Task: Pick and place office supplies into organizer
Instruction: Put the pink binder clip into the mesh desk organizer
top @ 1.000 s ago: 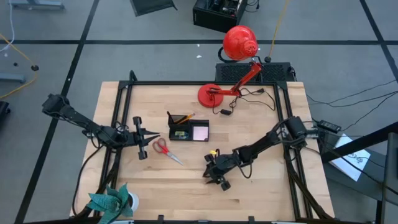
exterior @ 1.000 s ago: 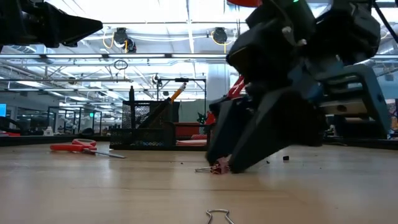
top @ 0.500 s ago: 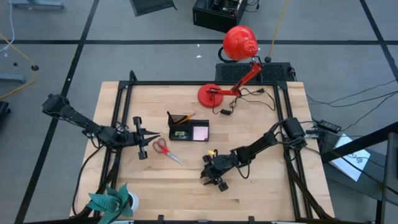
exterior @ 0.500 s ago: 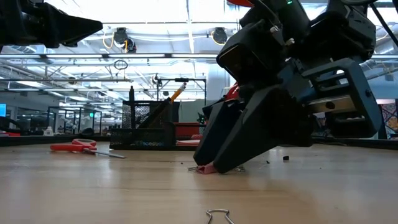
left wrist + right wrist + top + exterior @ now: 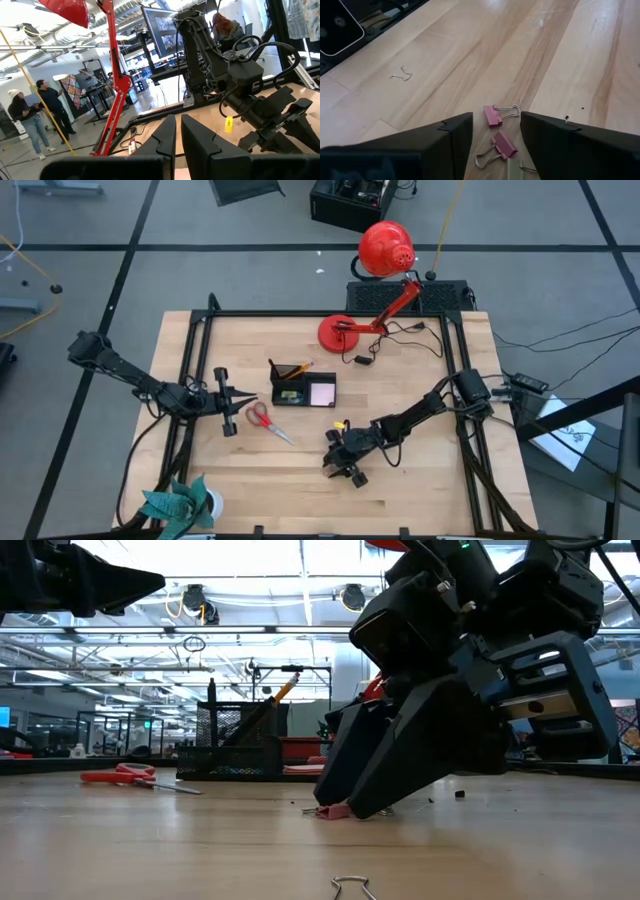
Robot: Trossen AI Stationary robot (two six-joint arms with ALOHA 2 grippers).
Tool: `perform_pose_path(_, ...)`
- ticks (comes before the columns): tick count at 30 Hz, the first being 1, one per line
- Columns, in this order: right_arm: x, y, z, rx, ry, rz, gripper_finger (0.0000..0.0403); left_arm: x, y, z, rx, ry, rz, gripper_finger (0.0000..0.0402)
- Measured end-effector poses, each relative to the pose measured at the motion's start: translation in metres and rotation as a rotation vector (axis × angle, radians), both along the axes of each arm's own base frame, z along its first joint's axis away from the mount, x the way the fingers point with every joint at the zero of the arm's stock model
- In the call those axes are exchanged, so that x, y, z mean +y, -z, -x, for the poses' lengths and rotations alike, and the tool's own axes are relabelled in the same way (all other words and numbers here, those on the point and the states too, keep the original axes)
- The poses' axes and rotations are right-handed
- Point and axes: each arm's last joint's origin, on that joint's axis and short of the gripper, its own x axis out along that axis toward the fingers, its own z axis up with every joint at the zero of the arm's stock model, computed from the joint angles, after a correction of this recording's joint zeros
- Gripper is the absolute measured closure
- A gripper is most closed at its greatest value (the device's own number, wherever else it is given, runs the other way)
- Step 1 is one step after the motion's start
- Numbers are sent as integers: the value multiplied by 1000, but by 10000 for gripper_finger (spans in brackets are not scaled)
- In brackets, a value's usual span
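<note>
High view: wooden desk with a black frame. Organizer near the centre, long axis across the desk; pink notepad in its right compartment, pens and an orange pencil leaning out of the rear left one, pencil tip toward the lamp side. Scissors flat on the desk just in front-left of the organizer, red handles toward the left gripper, blades pointing toward the front right. Lamp at the rear; plant at the front-left corner

Left gripper: held above the desk beside the scissor handles, pointing toward the organizer; jaws nearly closed with a narrow slit between them, empty

Right gripper: low at the desk, front of centre, well in front of the organizer; jaws open. Right wrist view: two pink binder clips between the jaws, the nearer clip and the farther clip, each lying flat with wire handles spread; neither is gripped. A loose wire clip handle lies apart. Low view: the jaw tips reach the desk at a clip
</note>
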Motion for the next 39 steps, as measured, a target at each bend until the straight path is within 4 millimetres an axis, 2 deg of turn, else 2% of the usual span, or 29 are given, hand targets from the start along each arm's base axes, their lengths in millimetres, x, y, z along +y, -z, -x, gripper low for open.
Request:
perform_pose_path(4, 0, 0, 0, 1, 4, -3, 258, 0, 0, 0, 0, 0, 0, 366)
perform_pose_path(12, 0, -1, -1, -15, 0, -1, 324, 0, 0, 0, 0, 0, 0, 366)
perform_pose_path(18, 1, -2, -1, -34, -11, 0, 357, 0, 0, 0, 0, 0, 0, 366)
perform_pose_path(26, 8, -17, -15, -106, -32, -12, 398, 0, 0, 0, 0, 0, 0, 366)
perform_pose_path(33, 11, -22, -24, -25, -40, 42, 391, 0, 1, 0, 9, 0, -3, 366)
perform_pose_path(39, 7, -27, -13, 120, -45, 89, 346, 0, 4, -1, 40, 0, -15, 366)
